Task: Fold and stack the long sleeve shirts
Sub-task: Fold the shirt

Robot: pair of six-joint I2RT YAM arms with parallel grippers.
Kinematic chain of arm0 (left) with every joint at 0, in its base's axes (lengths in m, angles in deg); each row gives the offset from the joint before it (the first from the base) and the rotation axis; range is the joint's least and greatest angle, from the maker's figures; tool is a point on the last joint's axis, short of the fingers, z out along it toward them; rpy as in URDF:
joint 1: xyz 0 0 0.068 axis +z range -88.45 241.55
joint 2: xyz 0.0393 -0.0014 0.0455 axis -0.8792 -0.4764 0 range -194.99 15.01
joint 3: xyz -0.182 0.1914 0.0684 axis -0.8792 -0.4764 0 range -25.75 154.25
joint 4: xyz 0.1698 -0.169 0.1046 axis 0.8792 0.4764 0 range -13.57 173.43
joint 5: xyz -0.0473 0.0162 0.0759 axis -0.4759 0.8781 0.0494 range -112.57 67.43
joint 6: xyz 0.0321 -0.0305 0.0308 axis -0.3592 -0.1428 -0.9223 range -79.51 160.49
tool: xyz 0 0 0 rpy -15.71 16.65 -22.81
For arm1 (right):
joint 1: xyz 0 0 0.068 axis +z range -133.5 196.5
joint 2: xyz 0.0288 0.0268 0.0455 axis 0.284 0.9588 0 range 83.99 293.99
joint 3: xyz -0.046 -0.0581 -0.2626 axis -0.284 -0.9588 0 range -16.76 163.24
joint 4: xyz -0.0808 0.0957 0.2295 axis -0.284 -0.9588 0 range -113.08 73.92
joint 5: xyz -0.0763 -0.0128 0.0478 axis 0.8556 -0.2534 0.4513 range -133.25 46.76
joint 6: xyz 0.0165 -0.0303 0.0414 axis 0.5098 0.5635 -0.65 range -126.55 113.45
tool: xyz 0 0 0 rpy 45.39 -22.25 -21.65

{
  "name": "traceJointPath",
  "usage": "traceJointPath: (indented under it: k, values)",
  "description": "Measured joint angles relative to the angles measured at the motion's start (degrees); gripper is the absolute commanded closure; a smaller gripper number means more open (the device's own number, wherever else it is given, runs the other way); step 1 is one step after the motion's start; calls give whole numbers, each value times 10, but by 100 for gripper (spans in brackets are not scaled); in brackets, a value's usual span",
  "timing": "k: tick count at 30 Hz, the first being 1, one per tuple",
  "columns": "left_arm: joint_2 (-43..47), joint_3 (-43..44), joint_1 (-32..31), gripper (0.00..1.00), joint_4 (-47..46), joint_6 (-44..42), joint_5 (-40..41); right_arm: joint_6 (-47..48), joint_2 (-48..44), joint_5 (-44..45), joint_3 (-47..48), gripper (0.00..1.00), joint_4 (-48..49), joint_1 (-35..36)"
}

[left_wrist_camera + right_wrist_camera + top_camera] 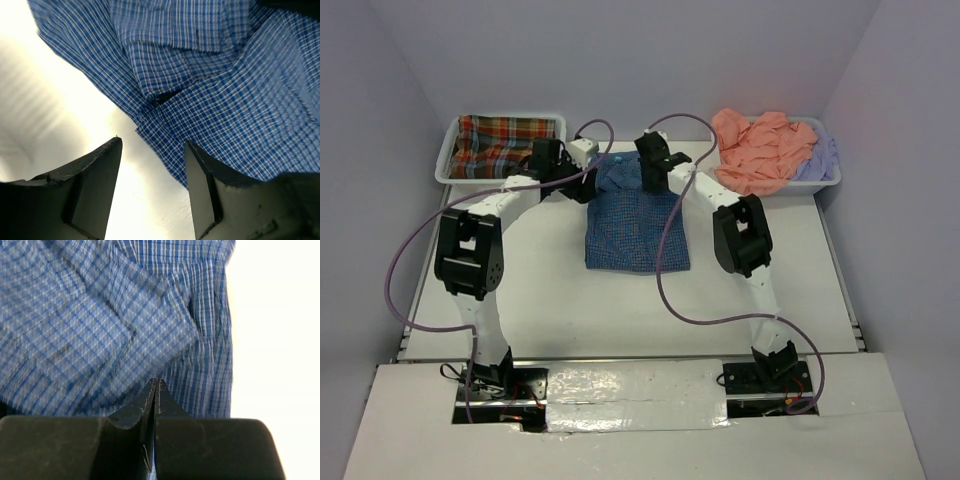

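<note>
Top external: blue fine-checked cloth shirt [638, 235] lies on the white table [540, 300], far end bunched | left wrist: left gripper [152, 142] fingers spread wide, nothing between them, shirt edge just past the tips | right wrist: right gripper [155, 382] fingers pressed tight together, checked cloth right ahead of the tips

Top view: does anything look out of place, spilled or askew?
The salmon orange shirt is heaped in the far-right tray and spills over its rim. The blue checked shirt in the middle lies flat at its near end but is bunched at the far end. Nothing looks damaged.
</note>
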Motion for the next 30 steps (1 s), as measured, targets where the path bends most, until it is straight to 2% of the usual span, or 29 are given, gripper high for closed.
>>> traceJointPath:
  k: [2,4,9,11,14,16,19,22,26,30]
  values:
    - [17,4,0,34,6,-6,1,7,24,-12,30,100,-2,-8]
    - [45,4,0,27,15,-20,-1,10,36,-21,56,100,-10,-15]
    - [131,12,-11,30,67,-98,-33,15,14,-27,65,98,-12,-29]
    - [168,6,-41,32,102,-139,-42,14,-29,-27,20,96,-7,-34]
    - [218,-50,-97,33,123,-166,-67,8,-127,-36,-87,94,14,-38]
    - [242,-108,-123,33,131,-165,-87,-2,-209,-60,-176,94,32,-42]
    - [238,-164,-124,33,126,-143,-83,-25,-269,-99,-240,96,50,-42]
    - [210,-196,-116,35,113,-112,-61,-52,-261,-130,-268,98,73,-44]
    - [150,-196,-113,36,85,-85,-26,-94,-189,-173,-269,100,85,-55]
    - [116,-209,-114,36,67,-78,9,-143,-116,-215,-269,100,92,-97]
